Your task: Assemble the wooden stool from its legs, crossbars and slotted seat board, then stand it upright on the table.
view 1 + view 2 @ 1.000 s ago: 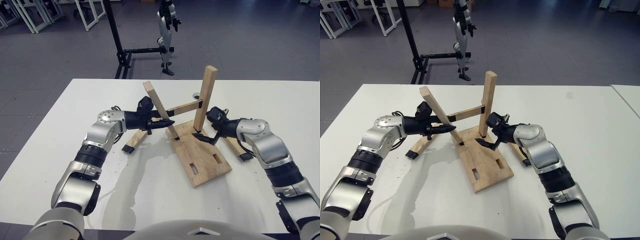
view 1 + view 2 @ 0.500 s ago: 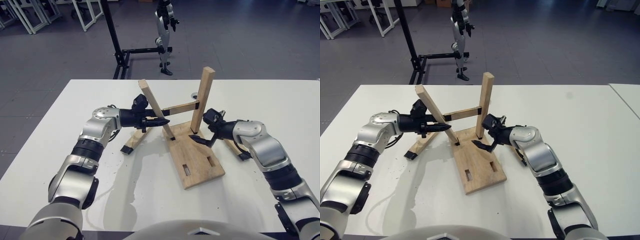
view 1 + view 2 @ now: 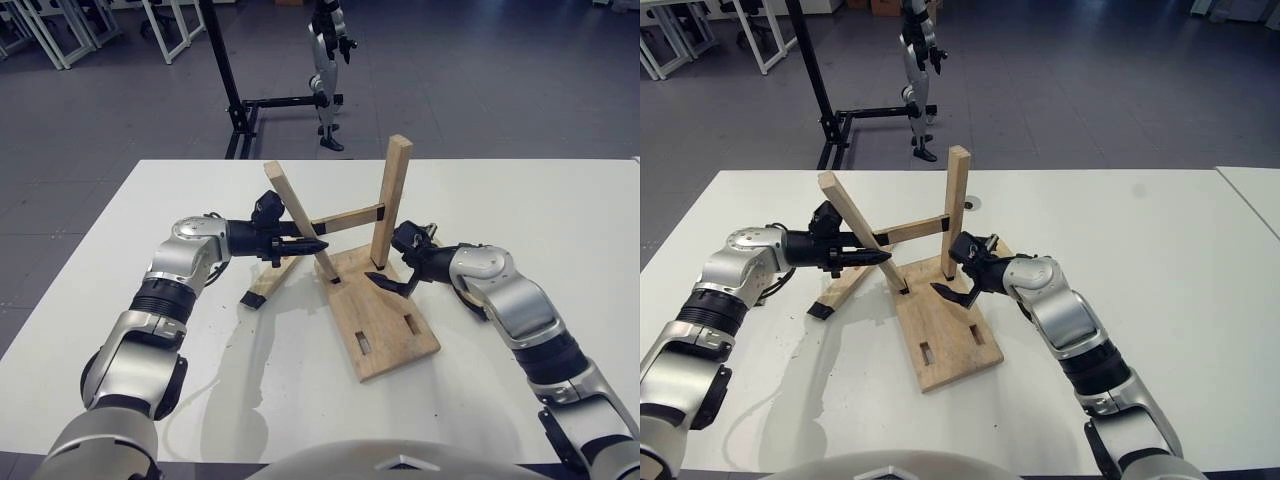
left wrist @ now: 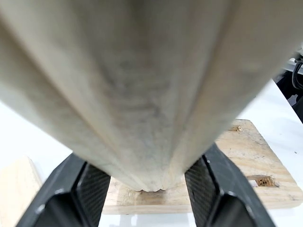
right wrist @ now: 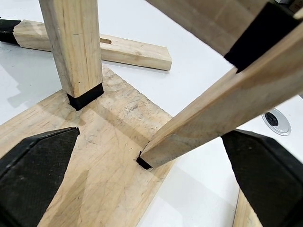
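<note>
Seat board (image 3: 388,322) flat at the middle of the desk (image 3: 560,215), two legs socketed
Left gripper (image 3: 316,244) clenched on the tilted leg (image 3: 288,208), fingers (image 4: 80,189) flanking it in the left wrist view; right gripper (image 3: 387,284) spread wide beside the upright leg (image 3: 390,195), whose black foot the right wrist view shows seated in its slot

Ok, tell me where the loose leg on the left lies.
The loose leg lies flat on the table, left of the seat board, by the left hand.

bright, even light from overhead. the white table (image 3: 520,200) shows a mild sheen. the board (image 3: 385,330) and upright leg (image 3: 390,200) cast short, soft shadows toward the table's near edge.
</note>
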`<state>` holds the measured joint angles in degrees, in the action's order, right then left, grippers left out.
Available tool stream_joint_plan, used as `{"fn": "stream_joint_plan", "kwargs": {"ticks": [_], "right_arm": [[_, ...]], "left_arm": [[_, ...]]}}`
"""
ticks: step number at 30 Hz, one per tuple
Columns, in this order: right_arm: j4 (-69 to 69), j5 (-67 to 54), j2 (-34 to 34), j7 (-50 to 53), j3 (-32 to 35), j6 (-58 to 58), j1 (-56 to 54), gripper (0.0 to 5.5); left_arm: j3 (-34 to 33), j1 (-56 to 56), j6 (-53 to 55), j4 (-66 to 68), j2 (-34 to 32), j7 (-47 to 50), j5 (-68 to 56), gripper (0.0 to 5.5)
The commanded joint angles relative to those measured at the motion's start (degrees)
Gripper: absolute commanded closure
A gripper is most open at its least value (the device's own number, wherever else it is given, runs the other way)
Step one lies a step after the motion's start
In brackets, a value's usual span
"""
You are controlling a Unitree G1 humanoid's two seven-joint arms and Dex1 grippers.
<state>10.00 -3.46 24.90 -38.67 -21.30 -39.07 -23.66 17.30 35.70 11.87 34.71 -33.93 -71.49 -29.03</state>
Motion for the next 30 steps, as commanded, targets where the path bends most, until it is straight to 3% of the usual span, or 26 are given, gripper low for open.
{"fn": "stream_joint_plan", "kwargs": {"ticks": [1, 4, 9, 13, 15, 19, 23, 30], "right_arm": [[4.86, -2.53, -4.64, -2.50, -3.05, 2.55, -2.50, 0.00], [4.94, -2.70, -4.59, -2.46, -2.60, 2.70, -2.56, 0.00], [4.34, -2.94, -6.36, -0.88, -1.02, 5.27, -3.10, 0.00], [3.64, -4.44, -10.96, 2.11, 1.81, 11.78, -4.52, 0.00], [5.93, -9.67, -13.32, -1.87, 2.59, 14.74, -3.74, 0.00], [5.84, -7.51, -9.38, -7.20, -1.57, 16.95, 0.37, 0.00], [5.34, -5.12, -6.80, -8.18, -3.02, 19.70, 2.17, 0.00], [3.78, -6.33, -8.08, -7.04, -1.17, 20.06, 0.52, 0.00]], "left_arm": [[22.98, -15.67, -3.81, 7.68, -3.44, 6.36, 29.88, 3.44], [25.95, -15.49, 4.18, 5.96, -4.73, 1.34, 28.52, 3.44], [24.85, -10.37, 13.19, 9.40, -3.22, -3.62, 23.53, 3.44], [25.54, -9.92, 11.42, 10.70, -3.75, -3.73, 24.26, 3.44], [24.48, -10.11, 8.84, 12.68, -2.56, -0.47, 24.68, 3.44], [20.56, -10.56, 4.26, 15.98, 0.70, 6.19, 23.13, 3.44], [19.23, -13.19, 2.76, 14.22, 1.27, 5.86, 21.06, 3.44], [26.45, -18.00, -4.64, 13.31, -0.31, 6.40, 28.75, 3.44]]}}
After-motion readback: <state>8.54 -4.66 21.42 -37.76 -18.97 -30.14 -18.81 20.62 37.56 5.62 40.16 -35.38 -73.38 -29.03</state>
